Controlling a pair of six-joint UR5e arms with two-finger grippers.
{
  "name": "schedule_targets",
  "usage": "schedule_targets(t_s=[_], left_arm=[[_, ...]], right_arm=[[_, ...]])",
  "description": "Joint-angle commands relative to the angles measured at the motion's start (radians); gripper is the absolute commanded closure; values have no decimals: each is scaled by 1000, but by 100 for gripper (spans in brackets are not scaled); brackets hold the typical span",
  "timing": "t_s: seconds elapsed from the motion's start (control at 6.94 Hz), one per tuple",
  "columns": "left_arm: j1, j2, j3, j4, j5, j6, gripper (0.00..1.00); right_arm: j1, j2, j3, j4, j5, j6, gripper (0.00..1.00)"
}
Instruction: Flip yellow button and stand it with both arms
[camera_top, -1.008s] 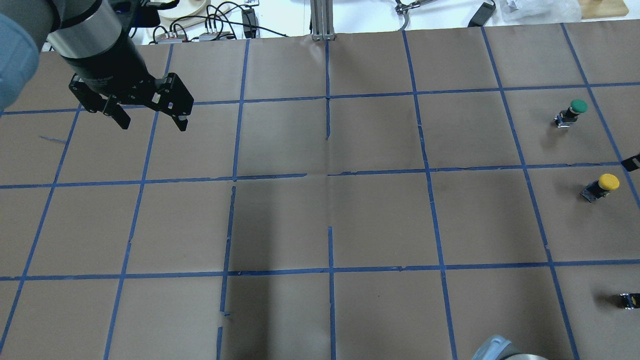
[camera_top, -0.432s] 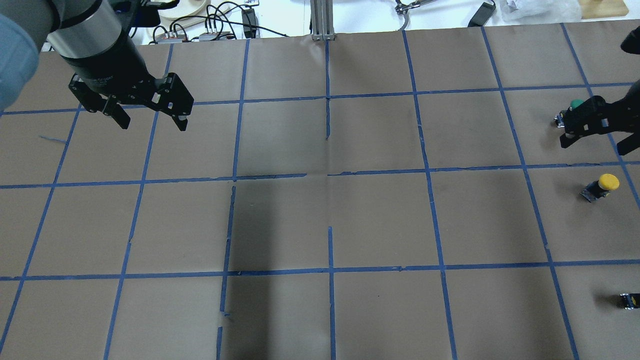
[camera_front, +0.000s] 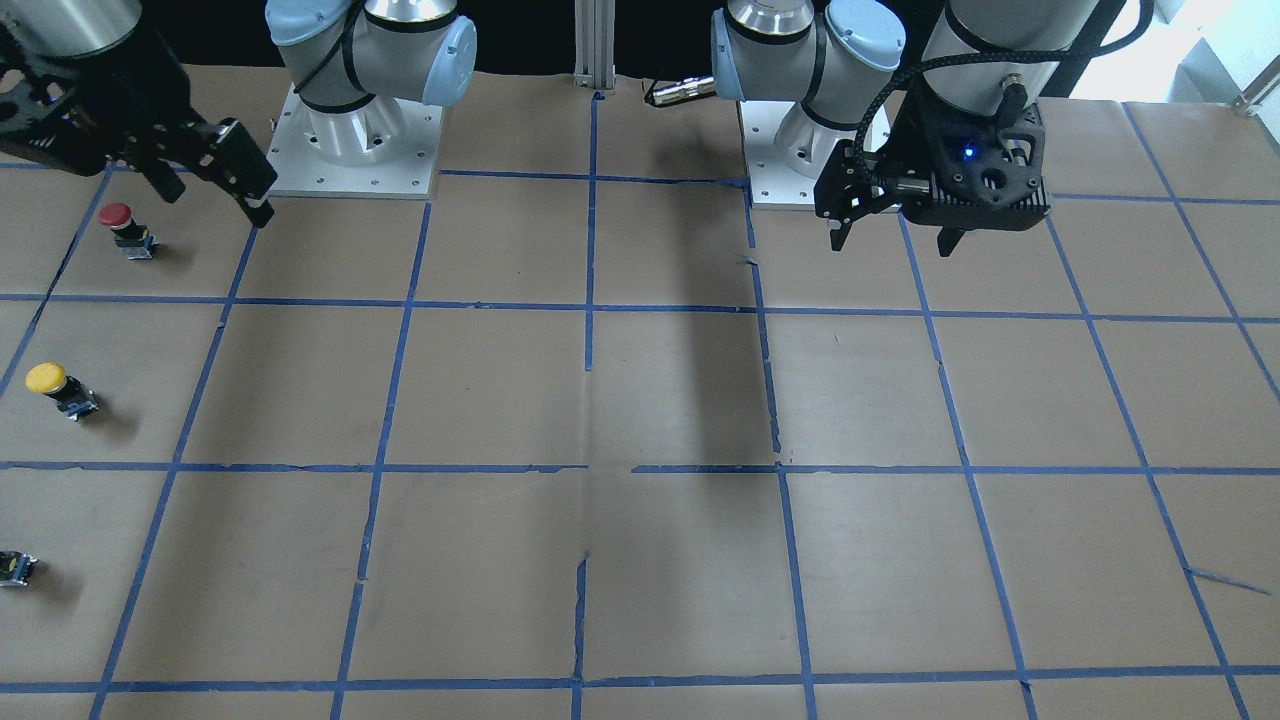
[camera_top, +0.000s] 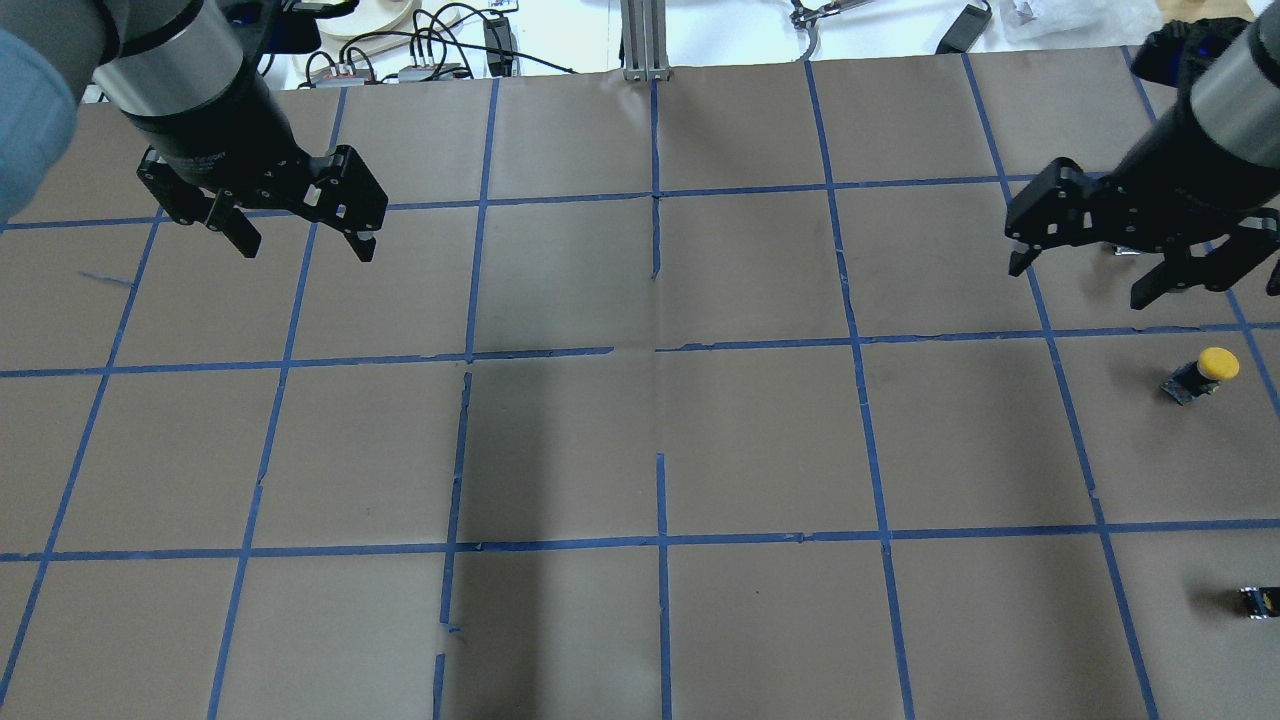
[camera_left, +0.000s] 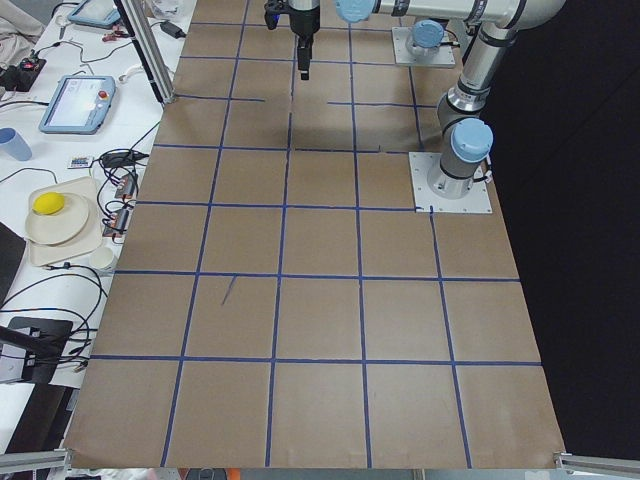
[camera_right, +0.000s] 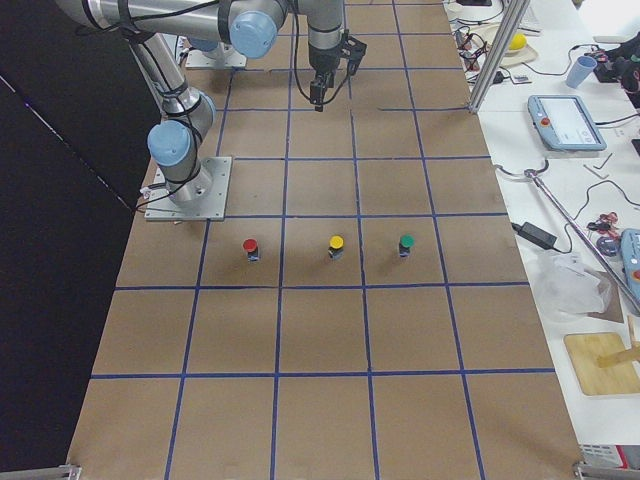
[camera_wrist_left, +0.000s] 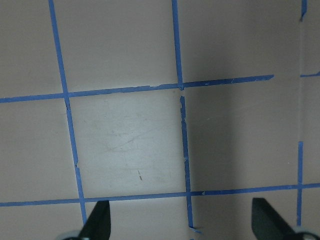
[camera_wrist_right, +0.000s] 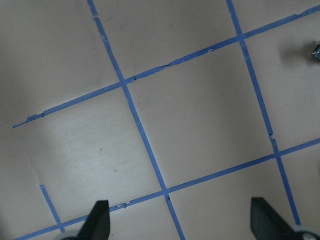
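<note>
The yellow button (camera_top: 1205, 372) stands cap up on the brown paper near the table's right edge; it also shows in the front view (camera_front: 55, 386) and the right side view (camera_right: 337, 246). My right gripper (camera_top: 1080, 280) is open and empty, hovering well above the table, beyond and slightly left of the button. It also shows in the front view (camera_front: 213, 200). My left gripper (camera_top: 307, 250) is open and empty, high over the far left of the table, far from the button. Both wrist views show only paper and blue tape between wide-apart fingertips (camera_wrist_left: 97, 222) (camera_wrist_right: 97, 220).
A red button (camera_front: 120, 225) and a green button (camera_right: 406, 244) stand either side of the yellow one; the right gripper hides the green one in the overhead view. The red one's dark base shows at the right edge of the overhead view, its cap out of frame. Cables and gear lie beyond the far edge.
My right arm has come in from the right edge and moved left, now covering the green button in the overhead view. The left arm and the yellow button have not moved.
</note>
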Motion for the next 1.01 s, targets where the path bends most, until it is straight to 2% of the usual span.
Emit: schedule_targets(t_s=[0.0,0.58,0.86], left_arm=[[0,1,0,0,0,1,0],[-2,1,-2,-2,0,1,0],[-6,-3,-2,-8,-9,-10,0]], right_arm=[[105,1,-43,66,-25,82,0],[166,13,-17,64,-36,60,0],[168,5,-18,64,-39,-9,0]])
